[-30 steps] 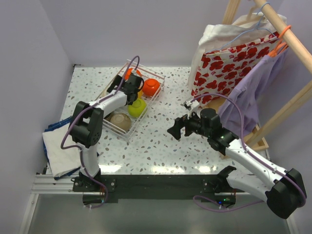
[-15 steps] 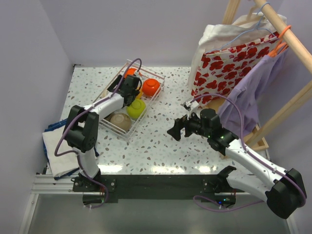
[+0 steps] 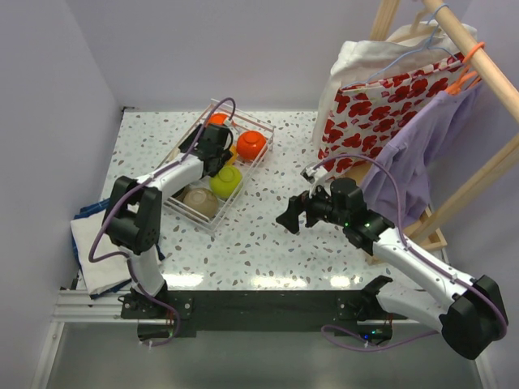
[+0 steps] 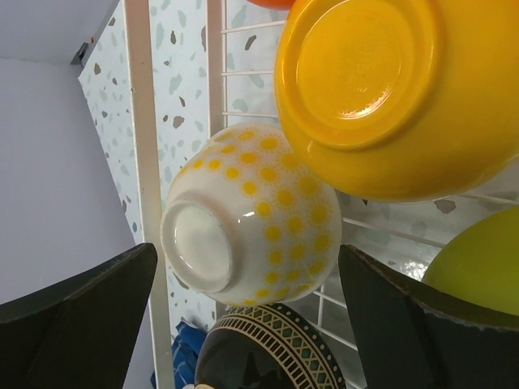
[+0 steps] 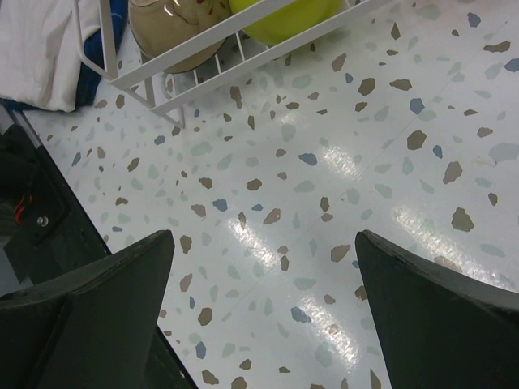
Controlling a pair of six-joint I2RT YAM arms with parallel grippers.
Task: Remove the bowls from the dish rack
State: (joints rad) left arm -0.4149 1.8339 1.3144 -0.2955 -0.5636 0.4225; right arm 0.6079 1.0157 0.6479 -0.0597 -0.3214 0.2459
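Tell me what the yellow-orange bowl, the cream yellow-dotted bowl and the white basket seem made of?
Yellow-orange round bowl: probably moulded plastic or melamine, uniform colour, soft sheen. Cream bowl with yellow dots: looks glazed ceramic, bright glossy reflections, though melamine is possible. White wire basket: likely coated metal, thin straight rods.

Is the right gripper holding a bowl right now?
No, the right gripper is open above the speckled table with nothing between its fingers.
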